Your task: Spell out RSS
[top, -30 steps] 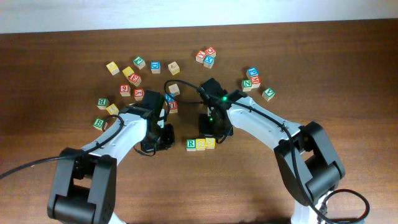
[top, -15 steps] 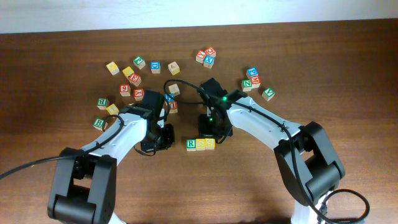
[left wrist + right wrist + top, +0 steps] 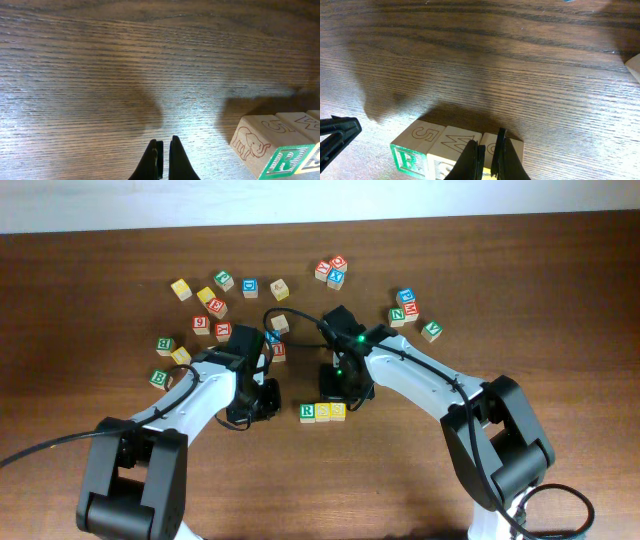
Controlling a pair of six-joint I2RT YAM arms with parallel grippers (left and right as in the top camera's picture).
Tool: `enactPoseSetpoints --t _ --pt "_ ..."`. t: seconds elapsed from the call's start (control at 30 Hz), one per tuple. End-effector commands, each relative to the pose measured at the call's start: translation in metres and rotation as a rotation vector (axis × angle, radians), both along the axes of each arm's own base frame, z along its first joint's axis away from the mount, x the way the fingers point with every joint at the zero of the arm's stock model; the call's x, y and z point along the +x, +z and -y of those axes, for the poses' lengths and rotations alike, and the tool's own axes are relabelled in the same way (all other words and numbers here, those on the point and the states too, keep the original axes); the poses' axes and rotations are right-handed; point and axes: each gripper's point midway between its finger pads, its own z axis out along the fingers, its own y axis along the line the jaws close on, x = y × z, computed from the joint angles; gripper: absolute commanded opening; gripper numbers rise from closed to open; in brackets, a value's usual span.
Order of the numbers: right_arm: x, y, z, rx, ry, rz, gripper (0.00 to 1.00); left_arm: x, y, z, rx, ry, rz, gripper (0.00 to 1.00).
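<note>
Three letter cubes stand touching in a row on the table: the green R cube [image 3: 308, 412], an S cube [image 3: 323, 412] and a second S cube [image 3: 338, 410], both yellow-faced. In the right wrist view the R cube [image 3: 410, 156] is leftmost, then the middle cube [image 3: 455, 144] and the end cube [image 3: 514, 145]. My right gripper [image 3: 487, 152] is shut and empty, just above the end of the row; it also shows in the overhead view [image 3: 341, 390]. My left gripper [image 3: 163, 155] is shut and empty, low over bare wood left of the R cube [image 3: 282, 161]; overhead it is beside the row [image 3: 268, 398].
Several other letter cubes lie scattered at the back: a cluster at the left [image 3: 212, 305], a group [image 3: 331, 271] in the middle and another [image 3: 406, 306] at the right. Two green cubes [image 3: 163, 346] [image 3: 160, 378] lie at the far left. Two cubes [image 3: 279, 324] sit between the arms.
</note>
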Motion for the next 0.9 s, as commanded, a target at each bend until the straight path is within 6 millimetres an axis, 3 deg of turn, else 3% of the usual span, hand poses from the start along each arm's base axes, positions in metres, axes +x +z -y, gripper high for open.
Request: enactPoseSetpoints --t 0.0,0.33,0.47,0.57,0.73,0.87 --pt "-0.006 -0.004 -0.003 0.003 0.007 -0.022 0.04 0.002 0.005 -0.002 0.002 0.004 0.021 0.0" --pt "0.003 -0.002 0.001 0.003 -0.006 -0.003 0.04 0.003 0.005 -0.001 0.0 -0.001 0.027 0.0" --pt "0.02 0.007 0.02 0.005 -0.049 -0.001 0.04 0.003 0.005 0.0 -0.001 -0.001 0.028 0.0" --pt "0.028 0.011 0.048 -0.015 -0.073 -0.027 0.04 0.006 0.005 0.0 -0.004 -0.001 0.039 0.0" --pt "0.012 0.008 0.077 -0.061 -0.053 -0.112 0.04 0.011 0.006 0.002 -0.011 -0.002 0.061 0.0" --pt "-0.006 0.002 0.078 -0.087 -0.031 -0.162 0.04 0.018 0.008 0.01 -0.026 -0.016 0.097 0.0"
